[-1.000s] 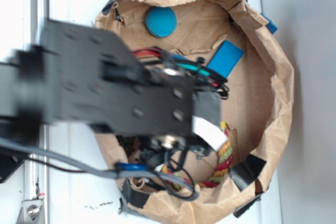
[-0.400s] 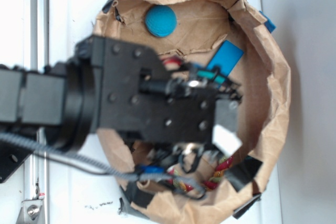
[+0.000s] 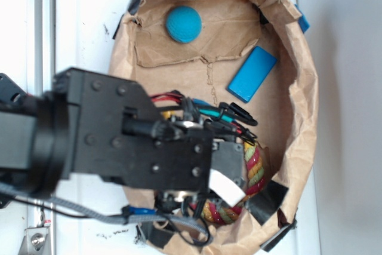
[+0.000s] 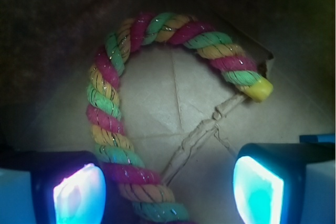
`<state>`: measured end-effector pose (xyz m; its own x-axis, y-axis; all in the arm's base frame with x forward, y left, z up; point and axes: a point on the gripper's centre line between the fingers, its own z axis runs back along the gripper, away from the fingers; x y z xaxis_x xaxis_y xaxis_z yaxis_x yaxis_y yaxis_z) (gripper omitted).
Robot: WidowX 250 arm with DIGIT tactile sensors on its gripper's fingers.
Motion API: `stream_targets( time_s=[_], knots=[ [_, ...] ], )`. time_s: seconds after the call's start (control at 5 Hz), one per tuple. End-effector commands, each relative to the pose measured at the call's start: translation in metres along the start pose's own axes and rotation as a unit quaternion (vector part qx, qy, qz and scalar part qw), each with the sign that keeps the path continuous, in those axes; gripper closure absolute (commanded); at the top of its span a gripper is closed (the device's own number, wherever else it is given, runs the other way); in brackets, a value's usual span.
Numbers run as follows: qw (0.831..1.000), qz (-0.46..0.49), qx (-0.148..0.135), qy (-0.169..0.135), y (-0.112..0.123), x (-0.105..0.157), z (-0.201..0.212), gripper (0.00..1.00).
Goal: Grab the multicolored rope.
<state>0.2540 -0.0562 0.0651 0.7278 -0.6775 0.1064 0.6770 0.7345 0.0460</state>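
The multicolored rope [image 4: 113, 129], twisted from red, yellow and green strands, lies curved in an arch on the brown paper floor, its yellow-capped end [image 4: 260, 88] at the right. In the exterior view only a stretch of the rope [image 3: 255, 168] shows at the bag's lower right, the rest hidden under the arm. My gripper [image 4: 168, 192] hangs low over it, open, with the rope running between the fingers close to the left pad [image 4: 79, 192] and well clear of the right pad [image 4: 257, 190]. In the exterior view the gripper [image 3: 230, 174] is mostly covered by its black housing.
Everything sits inside a brown paper bag with raised crumpled walls [image 3: 310, 100]. A blue block [image 3: 252, 74] lies at the right and a blue ball [image 3: 183, 24] at the back. Black tape pieces [image 3: 271, 198] hold the front rim.
The arm has swung back toward the front of the bag and dropped lower, uncovering the blue block. The rope, ball and block stay where they were.
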Motion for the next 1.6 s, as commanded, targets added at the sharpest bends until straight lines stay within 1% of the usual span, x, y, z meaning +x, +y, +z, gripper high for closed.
stream_targets(
  time_s=[0.0,0.2,0.4,0.6,0.8,1.0,1.4],
  knots=[
    [1.0,-0.006,-0.006,-0.008,-0.012,0.008,0.001,0.0],
    [1.0,-0.01,-0.011,-0.007,-0.011,0.012,-0.003,0.0],
    [0.999,-0.028,-0.025,0.004,-0.014,0.02,-0.017,0.0],
    [0.997,-0.041,-0.063,-0.009,-0.02,0.022,-0.015,0.0],
    [0.998,-0.037,-0.059,-0.006,-0.022,0.023,-0.019,0.0],
    [0.998,-0.032,-0.046,0.013,-0.02,0.023,-0.03,0.0],
    [0.999,-0.003,-0.024,0.021,-0.006,0.018,-0.026,0.0]
  ],
)
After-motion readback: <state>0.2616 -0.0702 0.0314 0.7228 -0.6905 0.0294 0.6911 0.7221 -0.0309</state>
